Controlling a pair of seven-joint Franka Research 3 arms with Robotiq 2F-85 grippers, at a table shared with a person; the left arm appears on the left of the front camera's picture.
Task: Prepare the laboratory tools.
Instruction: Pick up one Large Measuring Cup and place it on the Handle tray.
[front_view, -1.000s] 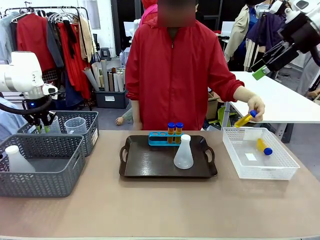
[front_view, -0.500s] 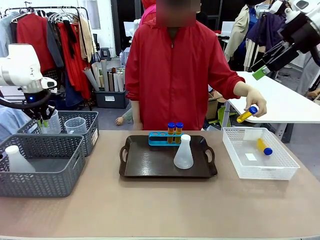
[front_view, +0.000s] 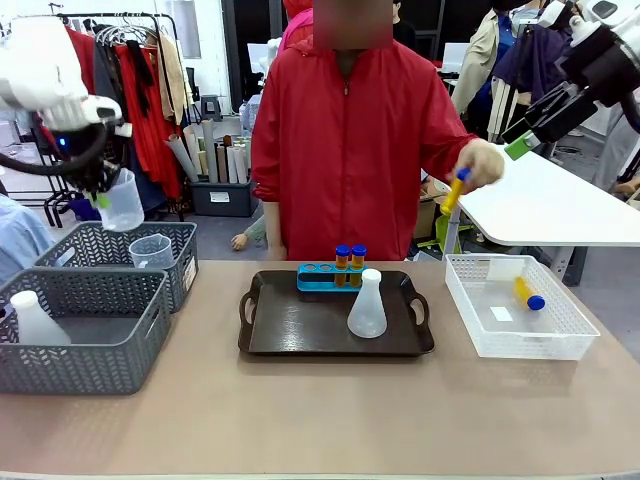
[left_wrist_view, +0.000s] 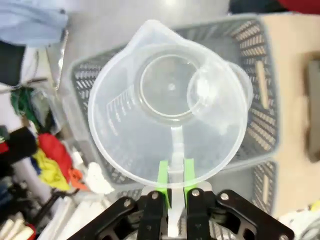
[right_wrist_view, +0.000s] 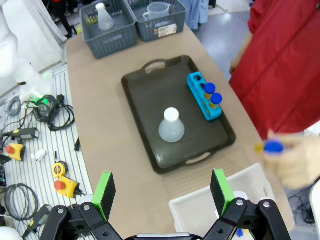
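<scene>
Nothing legible anywhere. White label with dark print on the right side wall of the far grey mesh basket, too small to read; same label in the right wrist view, blurred. Raised graduation marks on the wall of the clear measuring beaker, figures not decipherable. Small white slip on the floor of the white mesh basket, blank or too faint to tell. White sticker on a dark bin beyond the bench, unreadable.
</scene>
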